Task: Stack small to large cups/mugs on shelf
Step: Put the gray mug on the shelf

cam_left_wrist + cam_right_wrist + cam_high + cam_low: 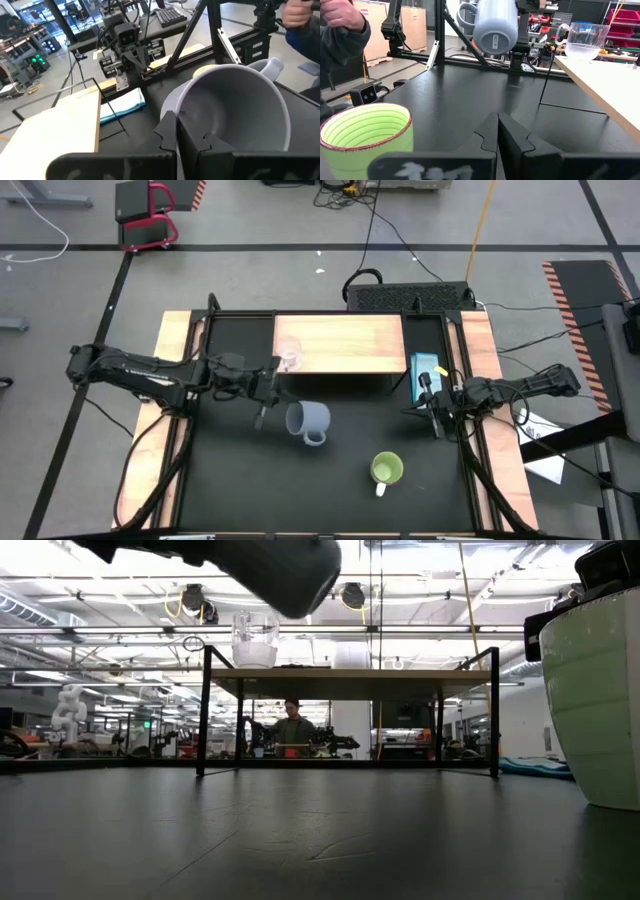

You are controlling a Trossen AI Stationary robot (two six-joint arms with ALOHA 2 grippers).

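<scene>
Table (pixel 240 480): green mug (pixel 387 470) | shelf (pixel 345 345): glass (pixel 290 357) | left gripper (pixel 272 388) clamps grey mug (pixel 309 421), lifted | right gripper (pixel 432 412) closed, empty

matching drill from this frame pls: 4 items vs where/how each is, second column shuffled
1. glass cup
2. grey-blue mug
3. lime-green mug
4. right gripper

a. shut and empty at the table's right side
b. held on its side, off the table
c. standing on the black mat
d. standing on the shelf

Pairs: 1-d, 2-b, 3-c, 4-a
</scene>
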